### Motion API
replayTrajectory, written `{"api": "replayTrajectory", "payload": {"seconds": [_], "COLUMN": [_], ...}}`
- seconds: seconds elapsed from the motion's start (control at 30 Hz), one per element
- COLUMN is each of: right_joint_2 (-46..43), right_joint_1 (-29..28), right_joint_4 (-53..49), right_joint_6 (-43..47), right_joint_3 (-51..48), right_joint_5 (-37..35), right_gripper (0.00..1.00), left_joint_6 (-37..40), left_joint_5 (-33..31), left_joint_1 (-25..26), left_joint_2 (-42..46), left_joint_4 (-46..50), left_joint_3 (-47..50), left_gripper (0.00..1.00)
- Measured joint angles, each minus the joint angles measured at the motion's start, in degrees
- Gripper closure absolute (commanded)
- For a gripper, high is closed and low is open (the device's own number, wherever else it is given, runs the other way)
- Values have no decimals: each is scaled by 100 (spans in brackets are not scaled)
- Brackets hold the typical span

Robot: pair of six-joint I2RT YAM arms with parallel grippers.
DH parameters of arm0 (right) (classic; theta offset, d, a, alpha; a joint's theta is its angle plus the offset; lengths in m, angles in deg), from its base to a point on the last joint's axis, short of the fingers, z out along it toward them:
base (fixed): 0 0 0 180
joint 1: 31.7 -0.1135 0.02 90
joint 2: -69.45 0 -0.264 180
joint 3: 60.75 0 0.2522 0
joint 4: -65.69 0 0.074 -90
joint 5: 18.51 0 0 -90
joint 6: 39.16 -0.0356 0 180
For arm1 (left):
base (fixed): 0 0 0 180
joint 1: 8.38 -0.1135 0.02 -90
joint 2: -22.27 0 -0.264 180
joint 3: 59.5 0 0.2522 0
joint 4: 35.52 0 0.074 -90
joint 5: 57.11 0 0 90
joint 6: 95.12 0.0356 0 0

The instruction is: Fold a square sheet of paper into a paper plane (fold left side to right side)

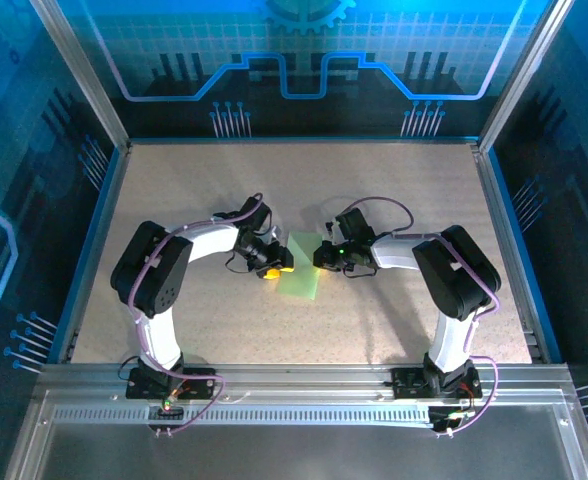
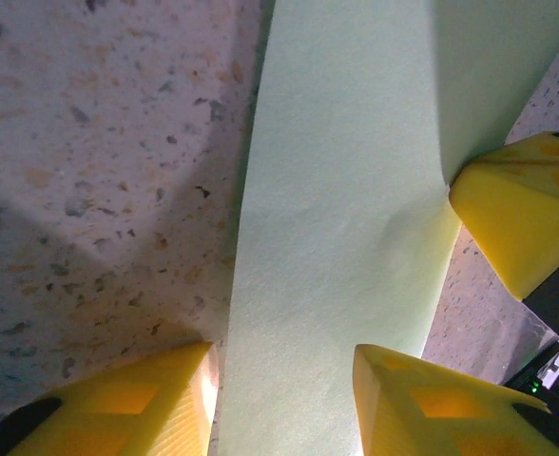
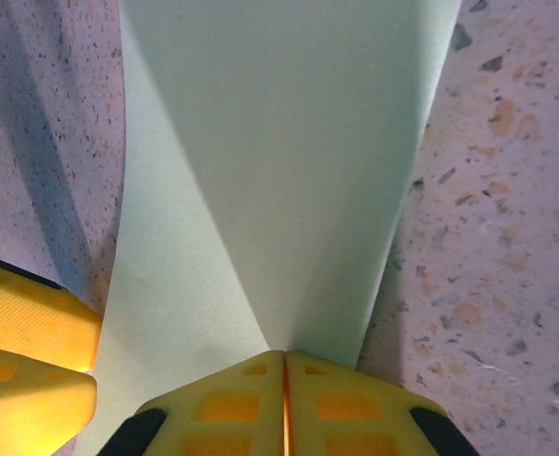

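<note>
My right gripper, fingers pressed together, is pinching one edge of the square sheet of paper, which is sitting at the centre of the speckled table. My left gripper, at the sheet's 9 o'clock overhead, is straddling the opposite edge with fingers spread, the right facing it from 3 o'clock.

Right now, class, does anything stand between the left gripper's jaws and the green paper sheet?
Nothing visible does. The paper sheet sits between the open jaws of the left gripper; the right gripper, jaws shut, pinches its other edge.
</note>
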State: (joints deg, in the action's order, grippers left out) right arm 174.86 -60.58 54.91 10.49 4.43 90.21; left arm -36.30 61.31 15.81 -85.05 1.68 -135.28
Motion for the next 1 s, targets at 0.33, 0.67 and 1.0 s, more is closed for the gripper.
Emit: {"api": "replayTrajectory", "payload": {"seconds": [0.33, 0.67, 1.0], "right_joint_2": [-4, -94, -94], "right_joint_1": [0, 22, 22], "right_joint_4": [0, -210, -210], "right_joint_6": [59, 212, 251], "right_joint_3": [0, 0, 0], "right_joint_5": [4, -24, -24], "right_gripper": [88, 87, 87], "left_joint_6": [-42, -153, -350], "left_joint_5": [39, 44, 149], "left_joint_1": [11, 11, 11], "left_joint_2": [2, 256, 299], "left_joint_4": [-22, -149, -389], "left_joint_3": [2, 116, 243], "left_gripper": [77, 67, 80]}}
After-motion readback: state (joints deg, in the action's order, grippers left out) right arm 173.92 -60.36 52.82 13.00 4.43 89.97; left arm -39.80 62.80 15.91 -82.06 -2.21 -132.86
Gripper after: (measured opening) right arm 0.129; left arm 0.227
